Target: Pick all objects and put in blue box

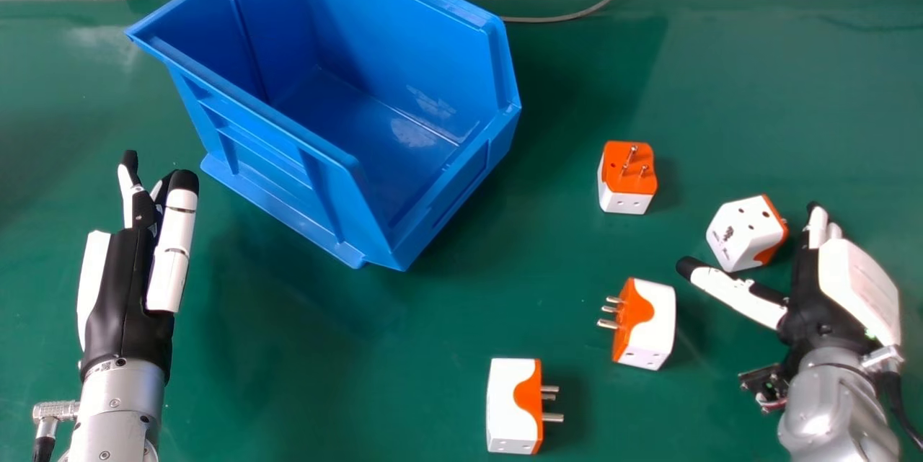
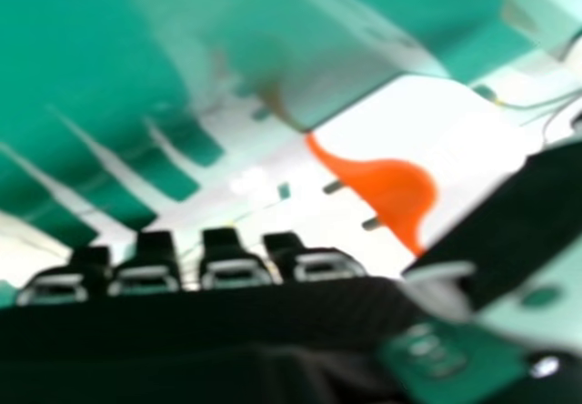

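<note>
A green surface (image 1: 324,361) carries the blue box (image 1: 425,37). Left of its middle waits the left hand (image 1: 122,296), wide; well right, the right hand (image 1: 854,282) opens wide around one adapter (image 1: 739,235). A second adapter (image 1: 627,177) lies right of the box, a third adapter (image 1: 652,325) and fourth adapter (image 1: 510,406) nearer the robot.

black-and-white hands (image 1: 126,289) with black fingertips (image 1: 184,181) join silver forearms (image 1: 112,419) bearing small screws and black cables (image 1: 894,397).
</note>
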`<state>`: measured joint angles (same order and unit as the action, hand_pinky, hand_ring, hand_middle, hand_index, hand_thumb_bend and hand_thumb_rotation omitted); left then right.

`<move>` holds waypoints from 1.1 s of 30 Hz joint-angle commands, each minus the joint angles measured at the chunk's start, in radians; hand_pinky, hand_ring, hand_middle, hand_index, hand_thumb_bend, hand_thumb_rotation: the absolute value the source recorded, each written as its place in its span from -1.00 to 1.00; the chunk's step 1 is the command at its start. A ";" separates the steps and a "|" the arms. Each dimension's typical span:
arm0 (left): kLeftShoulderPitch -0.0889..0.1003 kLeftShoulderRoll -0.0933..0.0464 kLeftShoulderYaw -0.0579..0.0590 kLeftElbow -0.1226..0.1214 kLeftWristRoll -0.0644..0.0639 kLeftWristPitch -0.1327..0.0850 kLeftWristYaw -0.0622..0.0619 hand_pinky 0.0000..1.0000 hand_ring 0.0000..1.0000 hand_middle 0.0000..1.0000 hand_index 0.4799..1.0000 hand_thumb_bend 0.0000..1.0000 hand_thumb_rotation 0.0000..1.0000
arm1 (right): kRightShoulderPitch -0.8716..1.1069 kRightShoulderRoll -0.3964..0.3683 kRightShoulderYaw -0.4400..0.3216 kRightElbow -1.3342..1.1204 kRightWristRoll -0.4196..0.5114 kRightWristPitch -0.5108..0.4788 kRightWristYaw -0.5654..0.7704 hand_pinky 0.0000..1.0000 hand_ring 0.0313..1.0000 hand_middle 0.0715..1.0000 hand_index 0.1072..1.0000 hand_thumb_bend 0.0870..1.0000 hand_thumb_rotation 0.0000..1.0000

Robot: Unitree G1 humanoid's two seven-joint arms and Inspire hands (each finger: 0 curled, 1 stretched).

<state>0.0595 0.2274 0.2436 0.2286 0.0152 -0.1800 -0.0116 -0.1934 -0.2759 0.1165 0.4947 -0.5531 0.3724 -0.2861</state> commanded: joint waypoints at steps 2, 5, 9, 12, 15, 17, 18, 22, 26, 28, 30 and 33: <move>-0.021 0.018 0.005 0.006 -0.003 -0.011 0.001 0.93 0.97 0.91 0.91 0.06 1.00 | -0.054 -0.016 0.002 0.053 0.011 0.018 0.015 0.96 1.00 1.00 1.00 0.43 0.45; -0.025 0.018 0.006 0.012 -0.005 -0.013 0.001 0.93 0.97 0.91 0.91 0.05 1.00 | -0.088 -0.016 0.008 0.095 0.013 0.021 0.017 0.97 1.00 1.00 1.00 0.43 0.45; -0.032 0.018 0.006 0.018 -0.010 -0.013 0.000 0.94 0.97 0.91 0.91 0.04 1.00 | -0.139 -0.019 0.022 0.164 0.011 0.023 0.021 0.99 1.00 1.00 1.00 0.43 0.46; -0.031 0.018 0.005 0.014 -0.011 -0.015 0.000 0.94 0.98 0.92 0.92 0.03 1.00 | -0.185 -0.024 0.027 0.241 0.016 0.016 0.021 0.99 1.00 1.00 1.00 0.45 0.47; -0.032 0.018 0.003 0.014 -0.010 -0.018 0.002 0.95 0.98 0.92 0.92 0.04 1.00 | -0.215 -0.026 0.032 0.278 0.021 0.022 0.028 1.00 1.00 1.00 1.00 0.45 0.48; -0.032 0.019 0.003 0.015 -0.010 -0.021 0.001 0.95 0.98 0.92 0.93 0.04 1.00 | -0.232 -0.026 0.037 0.304 0.023 0.024 0.030 1.00 1.00 1.00 1.00 0.44 0.48; -0.033 0.019 0.004 0.016 -0.012 -0.022 0.000 0.95 0.98 0.92 0.93 0.04 1.00 | -0.241 -0.027 0.040 0.319 0.024 0.025 0.033 1.00 1.00 1.00 1.00 0.43 0.47; -0.033 0.019 0.004 0.017 -0.016 -0.023 -0.003 0.95 0.98 0.92 0.93 0.04 1.00 | -0.256 -0.030 0.055 0.355 0.018 0.029 0.035 1.00 1.00 1.00 1.00 0.43 0.47; -0.032 0.021 0.004 0.014 -0.019 -0.021 -0.006 0.96 0.98 0.92 0.94 0.05 1.00 | -0.268 -0.034 0.067 0.384 0.018 0.025 0.036 1.00 1.00 1.00 1.00 0.44 0.49; -0.031 0.023 0.004 0.012 -0.019 -0.018 -0.008 0.96 0.98 0.92 0.94 0.05 1.00 | -0.277 -0.035 0.071 0.393 0.019 0.032 0.042 1.00 1.00 1.00 1.00 0.44 0.50; -0.030 0.024 0.003 0.009 -0.018 -0.015 -0.009 0.96 0.99 0.92 0.94 0.05 1.00 | -0.289 -0.035 0.076 0.404 0.020 0.041 0.047 1.00 1.00 1.00 1.00 0.43 0.50; -0.028 0.025 0.004 0.006 -0.020 -0.013 -0.011 0.98 0.99 0.93 0.94 0.04 1.00 | -0.308 -0.036 0.078 0.434 0.026 0.039 0.049 1.00 1.00 1.00 1.00 0.43 0.51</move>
<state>0.0374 0.2424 0.2440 0.2543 0.0009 -0.1836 -0.0197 -0.4906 -0.2952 0.1967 0.8933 -0.5508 0.4033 -0.2698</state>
